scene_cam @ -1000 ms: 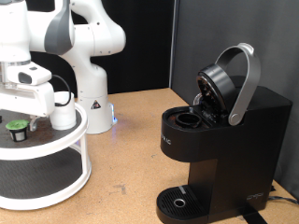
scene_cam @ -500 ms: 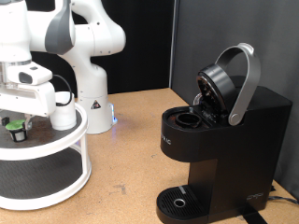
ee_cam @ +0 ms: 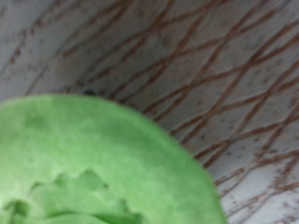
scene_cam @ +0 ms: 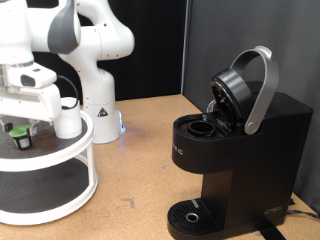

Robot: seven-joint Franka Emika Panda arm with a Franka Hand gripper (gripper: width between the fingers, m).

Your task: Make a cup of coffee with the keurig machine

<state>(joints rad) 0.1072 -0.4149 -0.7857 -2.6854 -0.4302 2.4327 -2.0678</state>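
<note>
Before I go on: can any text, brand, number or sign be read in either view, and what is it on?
Nothing can be read for certain.
keurig machine: pale lettering across the curved front, its end "RIG" partly readable.
Robot base: a small dark triangular sign, no legible text.
Pod just off the white stand, in the gripper: no visible text.
Wrist view: only the pod's green top, blurred, no lettering.

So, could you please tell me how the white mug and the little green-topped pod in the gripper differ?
The mug is plain white and taller; the pod is dark with a green top and much smaller. The mug stands clear beside the tool; the pod is held between its fingers, its green top filling the wrist view. The mug rests on the top tier of the white stand and the pod is just lifting off it, away from the open-lidded keurig machine.
</note>
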